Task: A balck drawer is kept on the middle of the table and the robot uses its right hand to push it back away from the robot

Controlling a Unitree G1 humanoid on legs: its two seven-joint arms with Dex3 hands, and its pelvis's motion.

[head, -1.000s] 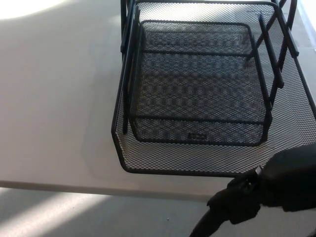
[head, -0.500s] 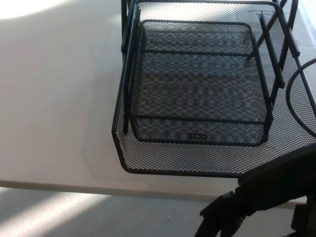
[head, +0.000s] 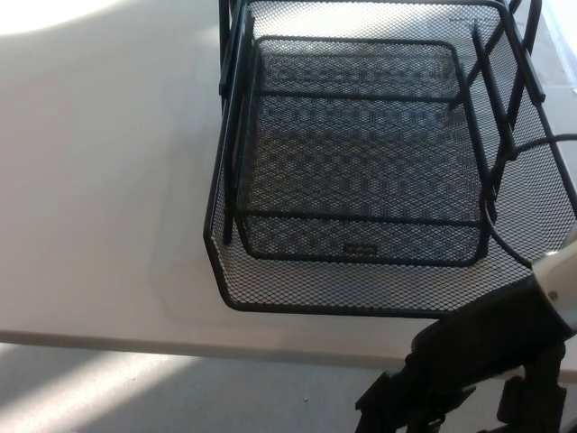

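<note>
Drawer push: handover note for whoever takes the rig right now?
Right hand: low at the table's near edge, against the drawer's front rim; can't tell if the fingers are open or shut.
Left hand: not in view.
Drawer: black mesh tray on the white table, its front close to the near edge. A black cable loops over its right side.
Done: hand brought against the drawer.
Left: keep pushing the front rim away from the robot.
</note>
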